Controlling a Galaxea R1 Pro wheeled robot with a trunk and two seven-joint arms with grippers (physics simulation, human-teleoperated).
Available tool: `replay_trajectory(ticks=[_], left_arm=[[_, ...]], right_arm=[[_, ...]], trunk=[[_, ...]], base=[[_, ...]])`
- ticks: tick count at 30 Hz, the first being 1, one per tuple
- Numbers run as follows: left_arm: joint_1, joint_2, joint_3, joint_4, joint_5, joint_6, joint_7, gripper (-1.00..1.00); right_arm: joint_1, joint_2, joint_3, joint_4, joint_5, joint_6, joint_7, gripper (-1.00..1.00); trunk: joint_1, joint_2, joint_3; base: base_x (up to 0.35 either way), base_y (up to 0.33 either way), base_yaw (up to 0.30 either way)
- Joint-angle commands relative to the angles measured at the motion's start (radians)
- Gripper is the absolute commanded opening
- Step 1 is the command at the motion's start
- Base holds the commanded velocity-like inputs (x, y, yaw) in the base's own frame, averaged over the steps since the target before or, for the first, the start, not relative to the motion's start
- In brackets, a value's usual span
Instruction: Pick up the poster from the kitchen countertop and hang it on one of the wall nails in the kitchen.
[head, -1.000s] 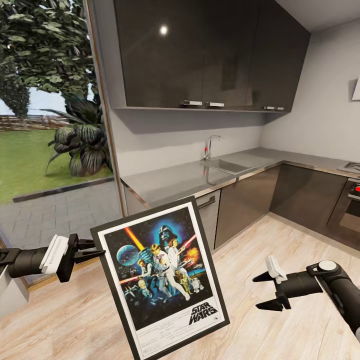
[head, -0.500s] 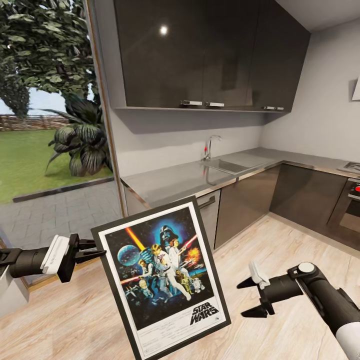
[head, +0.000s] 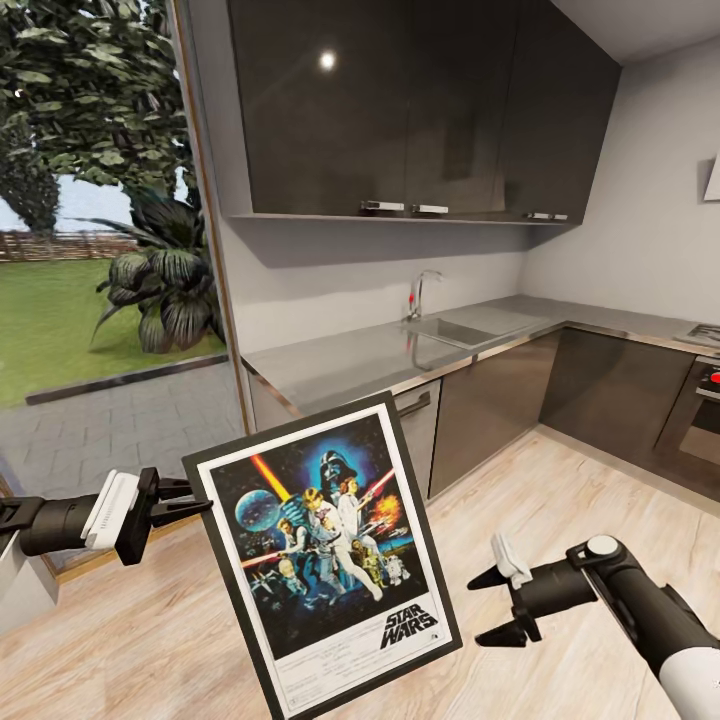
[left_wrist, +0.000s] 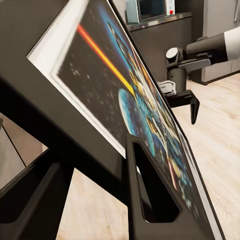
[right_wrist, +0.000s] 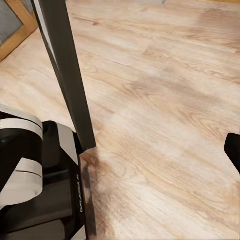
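The framed Star Wars poster hangs tilted in mid-air over the wooden floor, its picture facing me. My left gripper is shut on the poster's upper left edge; in the left wrist view its dark fingers pinch the black frame of the poster. My right gripper stands open a short way off the poster's right edge, not touching it, and the right gripper also appears beyond the frame. The right wrist view catches the poster's thin edge as a dark bar. The grey metal countertop lies behind.
A sink and tap sit in the countertop under dark upper cabinets. An oven stands at the right. A glass wall onto a garden is at the left. My own base is below.
My right gripper has moved left and slightly down, closer to the poster's right edge, staying open. The poster and left gripper have held still.
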Motion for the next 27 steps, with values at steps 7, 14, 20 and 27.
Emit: replay_trajectory(ticks=[7, 14, 20, 27], left_arm=[[-0.001, 0.0, 0.0, 0.0, 0.002, 0.01, -0.003, -1.0], [-0.001, 0.0, 0.0, 0.001, 0.002, -0.003, -0.003, -1.0], [-0.001, 0.0, -0.004, 0.001, 0.002, -0.011, -0.003, -1.0], [-0.001, 0.0, -0.008, 0.001, 0.002, -0.012, -0.003, -1.0]], right_arm=[[-0.001, 0.001, 0.002, 0.025, 0.003, 0.005, 0.002, 1.0], [-0.001, 0.022, 0.002, 0.032, 0.004, 0.003, 0.001, 1.0], [-0.001, 0.047, 0.021, 0.04, 0.007, 0.004, 0.0, 1.0], [-0.001, 0.053, 0.042, 0.04, 0.008, 0.004, 0.0, 1.0]], trunk=[[0.0, -0.001, -0.001], [0.0, -0.001, -0.001], [0.0, -0.001, -0.001], [0.0, -0.001, -0.001]], base=[[0.0, 0.0, 0.0], [0.0, 0.0, 0.0], [0.0, 0.0, 0.0], [0.0, 0.0, 0.0]])
